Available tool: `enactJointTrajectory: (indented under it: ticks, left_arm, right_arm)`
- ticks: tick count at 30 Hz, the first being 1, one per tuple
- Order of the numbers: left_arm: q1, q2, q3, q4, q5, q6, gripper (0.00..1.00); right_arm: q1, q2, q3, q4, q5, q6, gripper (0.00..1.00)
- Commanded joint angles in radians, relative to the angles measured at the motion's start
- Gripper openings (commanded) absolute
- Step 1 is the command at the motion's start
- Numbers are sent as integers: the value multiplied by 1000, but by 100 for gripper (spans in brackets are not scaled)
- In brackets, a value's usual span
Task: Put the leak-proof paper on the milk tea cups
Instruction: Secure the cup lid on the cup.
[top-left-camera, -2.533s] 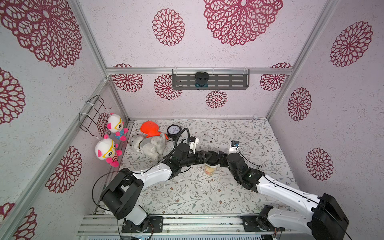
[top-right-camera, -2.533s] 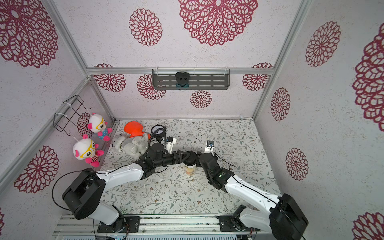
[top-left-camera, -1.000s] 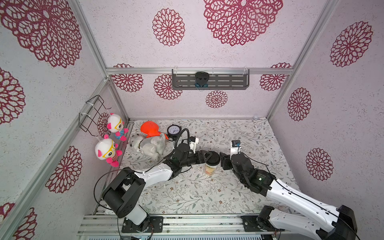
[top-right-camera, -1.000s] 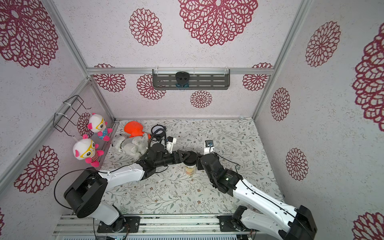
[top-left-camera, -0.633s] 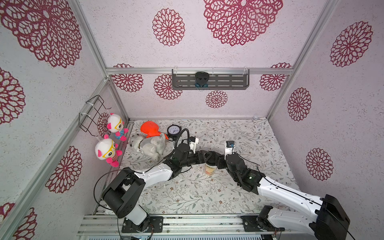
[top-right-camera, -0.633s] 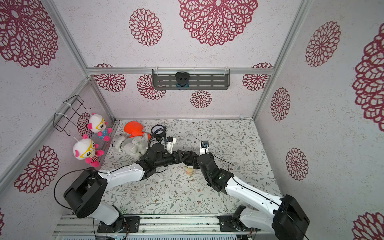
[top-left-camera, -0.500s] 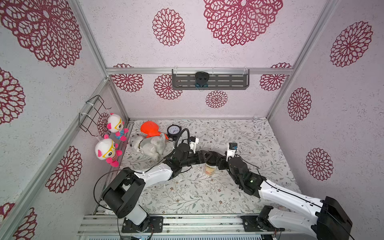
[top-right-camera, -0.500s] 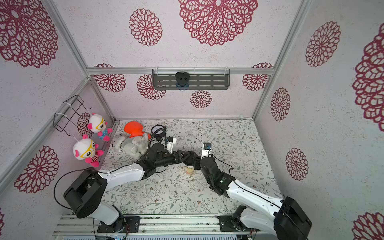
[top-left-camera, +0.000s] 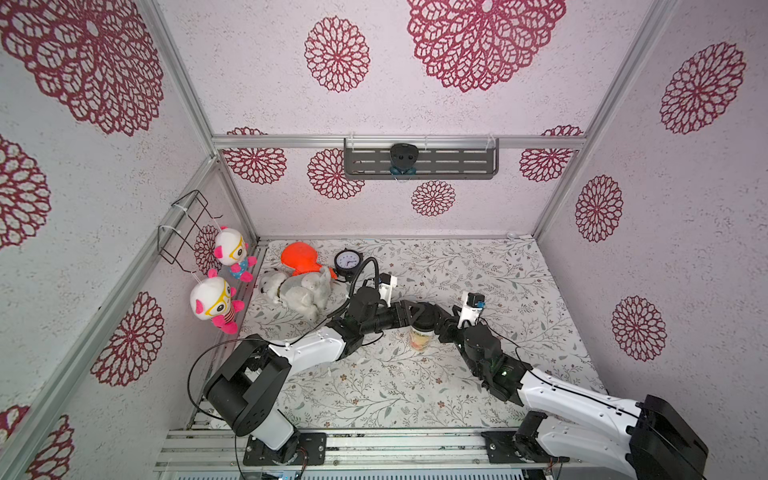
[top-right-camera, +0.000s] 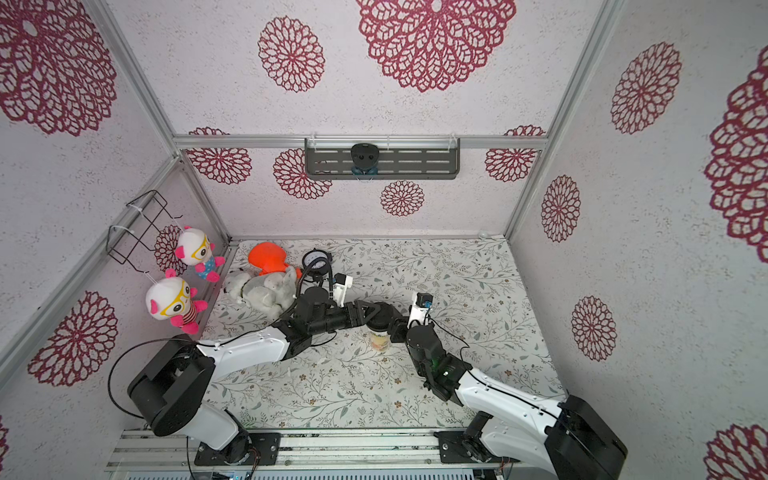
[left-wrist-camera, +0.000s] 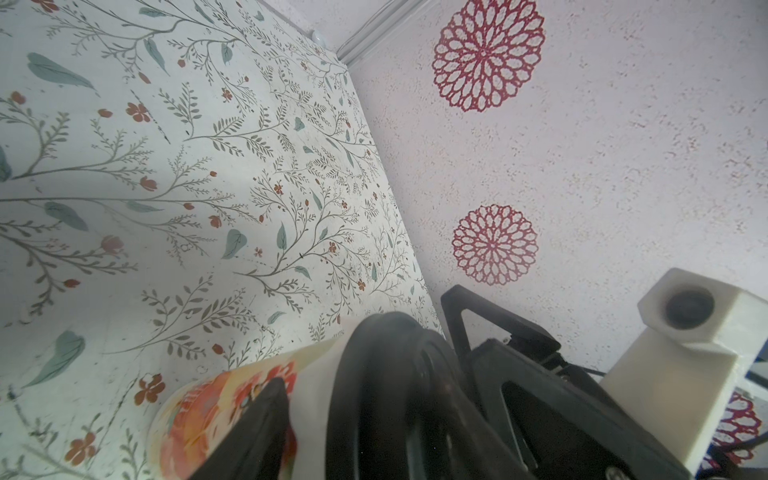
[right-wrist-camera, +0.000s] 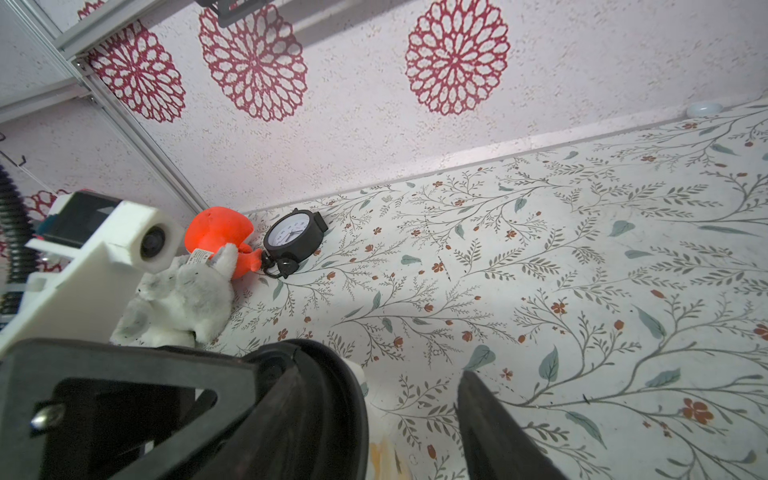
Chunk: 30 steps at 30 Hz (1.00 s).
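Observation:
The milk tea cup (top-left-camera: 419, 341) (top-right-camera: 380, 343) stands mid-table, cream with orange print, and a black round lid (top-left-camera: 424, 319) (left-wrist-camera: 395, 395) sits on it. A white sheet edge, the leak-proof paper (left-wrist-camera: 318, 386), hangs from under the lid over the cup's side. My left gripper (top-left-camera: 411, 312) reaches in from the left at lid height. One of its fingers (left-wrist-camera: 262, 428) lies against the cup's side just below the lid; its other finger I cannot make out. My right gripper (right-wrist-camera: 380, 374) (top-left-camera: 441, 326) is at the cup's right, open, with one finger over the lid and bare table inside the other.
A grey plush (top-left-camera: 297, 291), an orange toy (top-left-camera: 301, 257) and a black alarm clock (top-left-camera: 345, 262) lie at the back left. Two dolls (top-left-camera: 214, 303) hang from a wire rack on the left wall. A grey shelf (top-left-camera: 419, 162) is on the back wall.
The right arm had pulled back to the right a second ago and has come in again to the cup's right side. The left arm, cup and lid have not moved.

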Motion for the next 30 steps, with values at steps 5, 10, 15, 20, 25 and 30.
enactJointTrajectory:
  ticks: [5, 10, 15, 20, 25, 30]
  left_arm:
    - [-36, 69, -86, -333, -16, 24, 57]
    - [-36, 60, -98, -332, -27, 20, 57]
    - [-39, 62, -103, -327, -26, 20, 57]
    - [-39, 72, -101, -322, -19, 23, 57]
    - [-38, 68, -97, -348, -18, 29, 57]
    - [-37, 67, -85, -360, -21, 35, 57]
  right_arm:
    - [28, 117, -94, -273, -26, 17, 61]
    - [32, 69, -85, -242, -56, 32, 61]
    - [32, 33, -75, -297, -31, 30, 61]
    - [37, 83, -85, -294, -27, 36, 60]
    - [37, 36, -56, -335, -53, 24, 61]
    - [-83, -106, 59, -448, -167, -39, 63]
